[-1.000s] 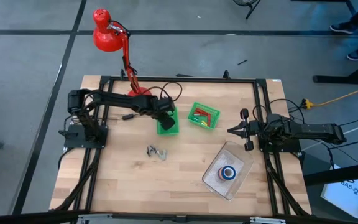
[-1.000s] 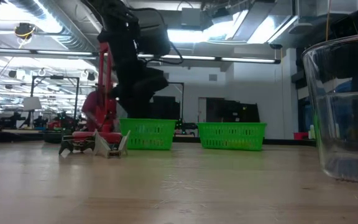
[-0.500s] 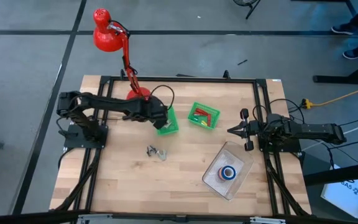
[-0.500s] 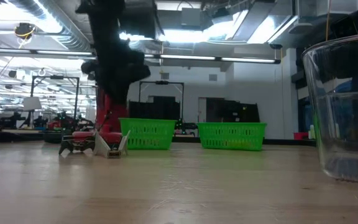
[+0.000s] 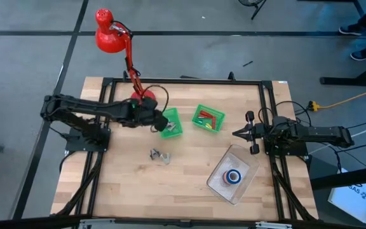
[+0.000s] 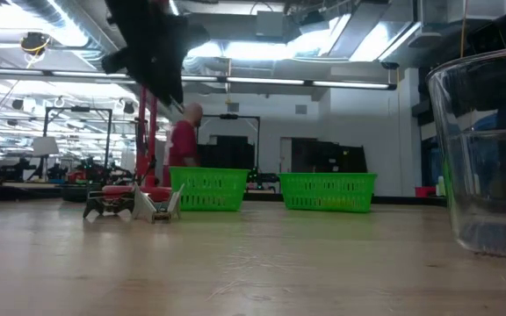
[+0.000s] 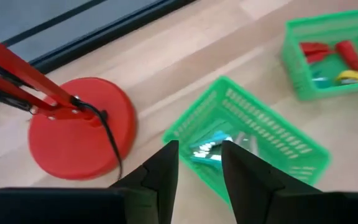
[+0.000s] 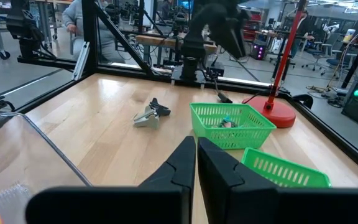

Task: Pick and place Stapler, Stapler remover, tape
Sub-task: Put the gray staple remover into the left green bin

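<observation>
My left gripper [image 5: 159, 121] [image 7: 197, 167] hovers open just left of and above the left green basket [image 5: 171, 123] [image 7: 253, 146], holding nothing. A teal and silver item [image 7: 209, 149] lies in that basket. The tape rolls [image 5: 233, 176] lie in a clear container [image 5: 246, 166] [image 6: 486, 149] at the table's right near side; blue and red show from above. Small dark and silver metal pieces [image 5: 161, 155] [image 6: 134, 204] [image 8: 149, 113] rest on the wood in front of the basket. My right gripper [image 5: 237, 133] [image 8: 196, 154] waits shut at the right edge.
A second green basket [image 5: 208, 118] [image 7: 328, 56] holds red and yellow items. A red desk lamp stands with its round base [image 5: 142, 97] [image 7: 82, 127] just behind the left basket. A black frame [image 5: 183, 81] rims the table. A person [image 6: 183, 140] shows in the room behind.
My left gripper has drawn back from over the left green basket toward the table's left and risen, its arm folding back toward the left edge. The right arm has kept still.
</observation>
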